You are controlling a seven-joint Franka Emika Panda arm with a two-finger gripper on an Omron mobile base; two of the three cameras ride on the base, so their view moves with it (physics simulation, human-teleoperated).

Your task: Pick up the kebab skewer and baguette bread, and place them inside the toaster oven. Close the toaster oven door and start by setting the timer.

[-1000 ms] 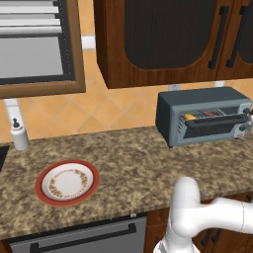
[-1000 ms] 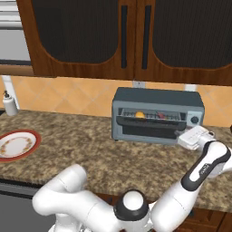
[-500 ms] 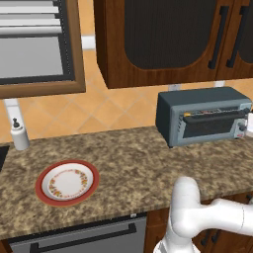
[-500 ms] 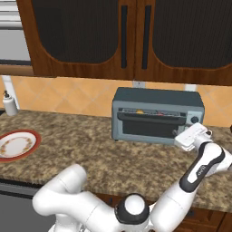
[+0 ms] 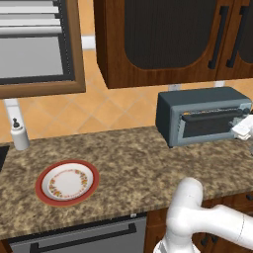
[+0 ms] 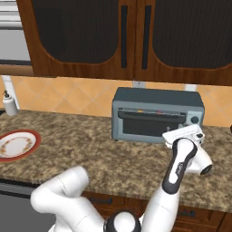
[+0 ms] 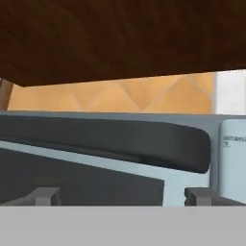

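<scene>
Two dark finger tips are spread wide and nothing is held by the end effector (image 6: 183, 134). It is seen close in front of the toaster oven door (image 6: 152, 124), near the right end of the bar handle (image 7: 110, 139). A second ago the door was hanging open with food seen inside; now it is nearly shut. The toaster oven (image 5: 202, 114) sits on the counter (image 5: 128, 168). Only pushing the door fully shut and then the timer knob (image 6: 195, 119) are thought to be left.

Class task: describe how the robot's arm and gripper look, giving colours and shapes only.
The arm is made of glossy white rounded tubular segments with dark grey to black joints and a dark stripe along its forearm. The gripper has a white boxy hand and two small, square, dark grey fingertips.
</scene>
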